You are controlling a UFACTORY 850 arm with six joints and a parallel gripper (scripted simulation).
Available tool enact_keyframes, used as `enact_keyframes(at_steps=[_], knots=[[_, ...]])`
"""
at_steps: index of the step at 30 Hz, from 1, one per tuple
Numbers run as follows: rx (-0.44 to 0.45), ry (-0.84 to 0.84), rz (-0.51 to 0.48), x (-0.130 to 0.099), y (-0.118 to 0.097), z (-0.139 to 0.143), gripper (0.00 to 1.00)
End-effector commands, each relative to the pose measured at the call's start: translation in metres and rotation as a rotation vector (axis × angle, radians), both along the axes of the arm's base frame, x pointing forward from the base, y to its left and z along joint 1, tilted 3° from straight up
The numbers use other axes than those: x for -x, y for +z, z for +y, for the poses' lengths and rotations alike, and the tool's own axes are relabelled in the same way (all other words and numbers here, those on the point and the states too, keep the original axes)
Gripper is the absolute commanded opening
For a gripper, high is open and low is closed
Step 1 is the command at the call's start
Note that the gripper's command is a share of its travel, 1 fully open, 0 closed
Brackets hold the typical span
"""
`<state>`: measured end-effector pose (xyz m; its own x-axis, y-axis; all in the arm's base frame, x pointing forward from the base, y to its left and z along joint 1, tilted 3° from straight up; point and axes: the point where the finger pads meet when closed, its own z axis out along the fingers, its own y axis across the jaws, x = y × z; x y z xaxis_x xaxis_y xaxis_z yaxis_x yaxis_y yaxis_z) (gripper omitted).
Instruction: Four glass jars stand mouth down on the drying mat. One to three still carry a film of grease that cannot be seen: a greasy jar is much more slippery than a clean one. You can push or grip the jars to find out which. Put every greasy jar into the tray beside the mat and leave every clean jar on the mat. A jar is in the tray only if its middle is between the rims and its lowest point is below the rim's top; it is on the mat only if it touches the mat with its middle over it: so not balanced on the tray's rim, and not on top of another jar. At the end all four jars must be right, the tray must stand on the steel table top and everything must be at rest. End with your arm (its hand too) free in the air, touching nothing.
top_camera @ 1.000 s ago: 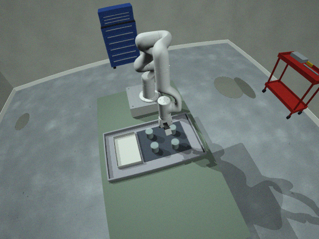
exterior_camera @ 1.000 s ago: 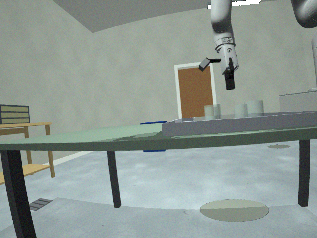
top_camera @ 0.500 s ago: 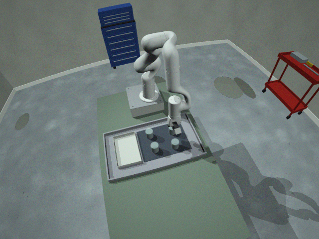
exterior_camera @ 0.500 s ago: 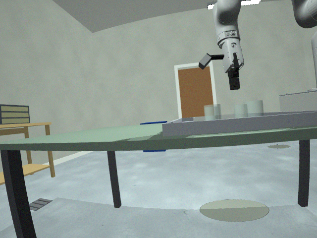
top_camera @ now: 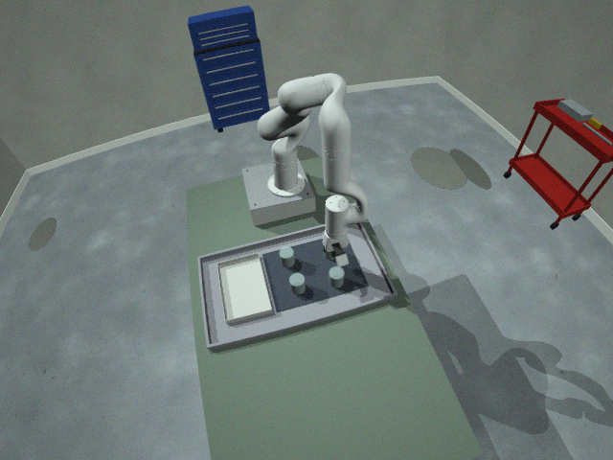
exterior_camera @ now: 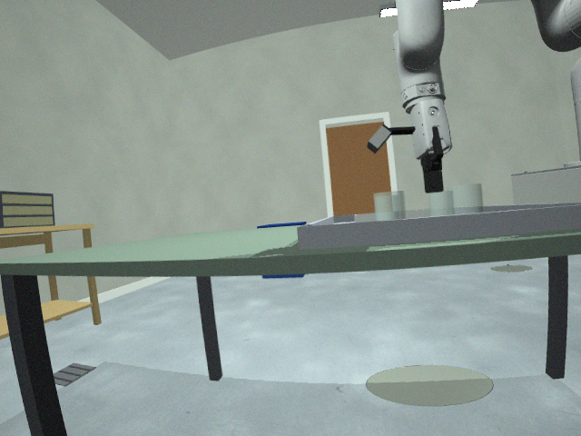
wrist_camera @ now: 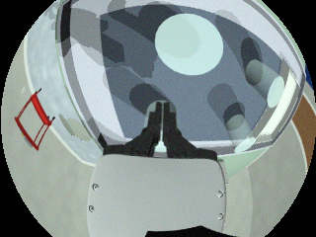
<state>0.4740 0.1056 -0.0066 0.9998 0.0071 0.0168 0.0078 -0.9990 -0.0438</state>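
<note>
Gripper point(top_camera: 332, 254) point(exterior_camera: 433, 191) point(wrist_camera: 162, 111) is shut on nothing; from the top I see three jars upright on the mat point(top_camera: 316, 269), near the desk's robot-side edge. Exterior: fingertips low among the jars point(exterior_camera: 467, 198). Wrist: one jar point(wrist_camera: 154, 110) sits right under my fingertips.

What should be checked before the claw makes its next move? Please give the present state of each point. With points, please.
1. Claw point(top_camera: 332, 256) point(exterior_camera: 434, 191) point(wrist_camera: 162, 111) shut, nothing gripped: ok.
2. Tray point(top_camera: 221, 291) beside the mat point(top_camera: 316, 262) point(wrist_camera: 173, 91): ok.
3. Three jars away from the claw standing on the mat: ok.
4. Jar below the claw point(wrist_camera: 154, 110) free of contact with its fingers: cannot tell.
5. Greasy jars known: cannot tell, the film is invisible.
6. Greasy jars in the tray: not ok, it holds no jar.
</note>
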Motion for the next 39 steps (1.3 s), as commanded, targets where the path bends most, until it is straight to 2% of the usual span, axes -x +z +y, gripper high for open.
enact_keyframes(at_steps=[1, 39], knots=[[-0.007, 0.000, -0.004, -0.0023, -0.0079, 0.0011, 0.00], [-0.007, 0.000, -0.004, 0.0011, -0.0080, 0.0011, 0.00]])
